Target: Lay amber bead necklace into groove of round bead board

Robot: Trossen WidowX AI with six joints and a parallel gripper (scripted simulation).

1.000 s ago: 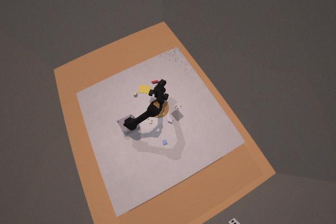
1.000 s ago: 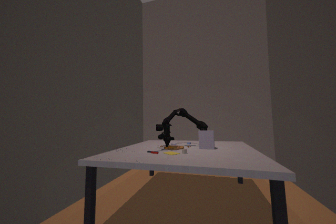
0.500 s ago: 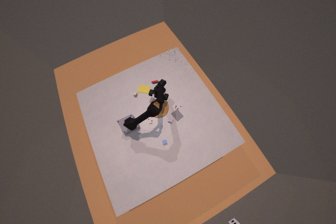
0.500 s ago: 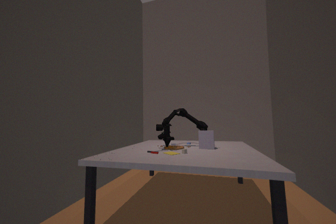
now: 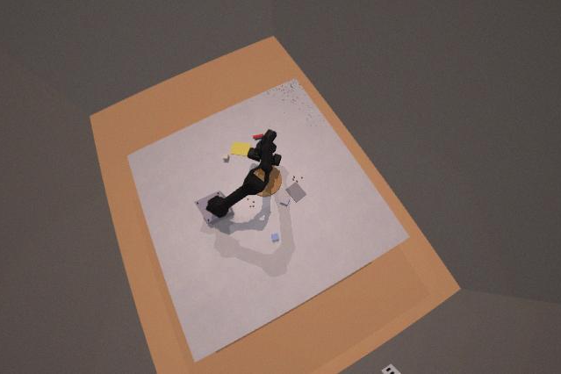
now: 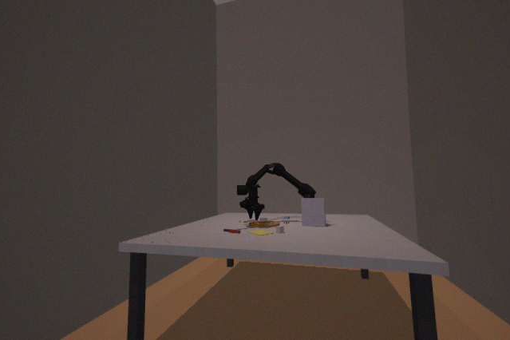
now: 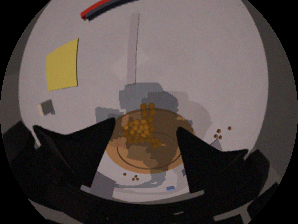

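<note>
The amber bead necklace (image 7: 139,131) lies bunched in a heap on the round bead board (image 5: 270,184) (image 6: 272,223) (image 7: 125,164), towards its upper part in the wrist view. A few of its beads reach the board's upper edge. The thin round groove shows below the heap, and part of it is hidden by beads and shadow. My gripper (image 6: 253,218) (image 7: 147,125) is open and empty, pointing down above the board. The heap shows between its spread fingertips in the wrist view. The arm hides part of the board in the top view.
A yellow sheet (image 5: 240,148) (image 6: 259,232) (image 7: 62,66), a pale cube (image 5: 226,157) (image 6: 279,230) (image 7: 47,107) and a red and dark tool (image 5: 257,136) (image 6: 234,231) lie beyond the board. Small loose beads (image 7: 218,131) lie on both sides. A grey square (image 5: 295,191) and blue block (image 5: 275,237) lie nearby.
</note>
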